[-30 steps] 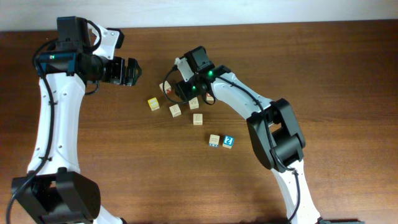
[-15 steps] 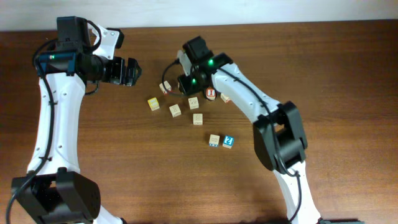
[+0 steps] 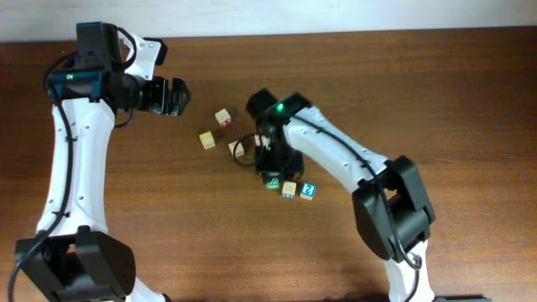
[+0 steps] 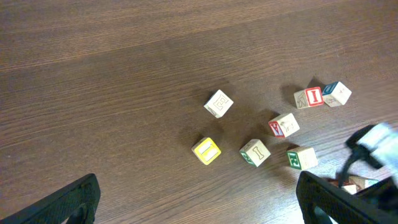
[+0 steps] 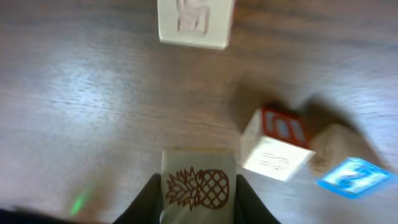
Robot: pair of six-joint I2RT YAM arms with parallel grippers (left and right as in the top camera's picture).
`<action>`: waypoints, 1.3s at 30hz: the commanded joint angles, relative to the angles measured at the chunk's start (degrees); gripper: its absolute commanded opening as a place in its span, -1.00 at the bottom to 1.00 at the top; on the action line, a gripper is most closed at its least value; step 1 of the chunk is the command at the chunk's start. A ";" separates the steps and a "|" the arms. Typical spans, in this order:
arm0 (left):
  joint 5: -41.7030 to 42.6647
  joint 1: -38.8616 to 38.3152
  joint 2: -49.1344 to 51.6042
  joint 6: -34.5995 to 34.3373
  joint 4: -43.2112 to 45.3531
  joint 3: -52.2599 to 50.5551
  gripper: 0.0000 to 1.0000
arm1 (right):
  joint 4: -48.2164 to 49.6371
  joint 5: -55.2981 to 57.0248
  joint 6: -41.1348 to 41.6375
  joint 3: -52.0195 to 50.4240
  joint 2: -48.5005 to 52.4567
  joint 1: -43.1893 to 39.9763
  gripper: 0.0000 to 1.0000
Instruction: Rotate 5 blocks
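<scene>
Right wrist cam: right tool (image 5: pixel 199 194) just swung down and clamped onto the pineapple block (image 5: pixel 199 183), so a rotation looks underway; left tool (image 4: pixel 202 202) sits wide apart.

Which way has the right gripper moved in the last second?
Yes. Overhead, the right gripper, holding the pineapple block, came down-frame, from beyond the yellow-bordered cube toward the blue "2" block.
</scene>
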 commanded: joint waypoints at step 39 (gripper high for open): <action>0.46 -0.07 0.09 0.90 -0.04 1.03 0.98 | 29.22 9.29 -13.79 8.79 10.36 2.95 0.32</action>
